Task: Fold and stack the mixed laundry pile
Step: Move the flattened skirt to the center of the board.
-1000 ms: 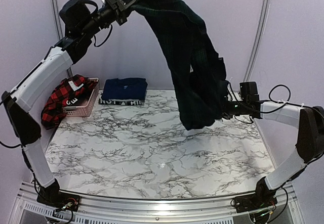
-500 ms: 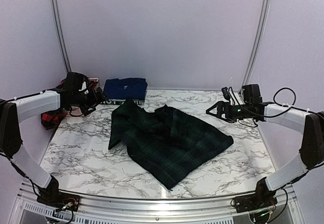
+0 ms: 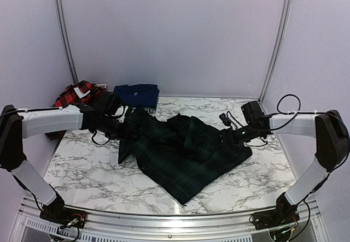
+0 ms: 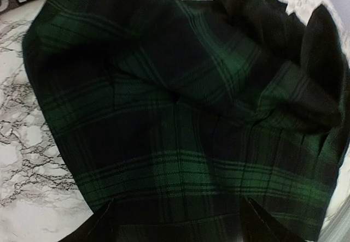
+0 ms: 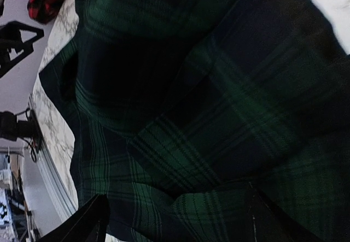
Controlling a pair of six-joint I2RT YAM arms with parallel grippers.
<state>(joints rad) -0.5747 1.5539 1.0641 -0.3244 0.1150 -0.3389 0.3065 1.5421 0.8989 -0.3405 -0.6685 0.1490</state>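
A dark green plaid piece [image 3: 183, 154] lies spread and rumpled on the marble table [image 3: 82, 160]. My left gripper [image 3: 131, 130] is low over its upper left edge. In the left wrist view the plaid piece [image 4: 180, 116] fills the frame, and the left gripper [image 4: 178, 225] is open with cloth under its spread jaws. My right gripper [image 3: 224, 136] sits over the plaid's right side. It too is open in the right wrist view [image 5: 180, 220], above the plaid folds [image 5: 186, 105]. A folded navy piece [image 3: 136, 94] lies at the back. A red-and-black checked shirt [image 3: 71, 97] is heaped at the back left.
The pink basket is almost wholly hidden behind my left arm and the red shirt. Purple walls close in the back and both sides. Bare marble shows at the front left [image 3: 76, 176] and front right [image 3: 257, 182].
A second ago the left gripper held the plaid high in the air. It let go, the plaid dropped flat, and both arms came down and inward onto it.
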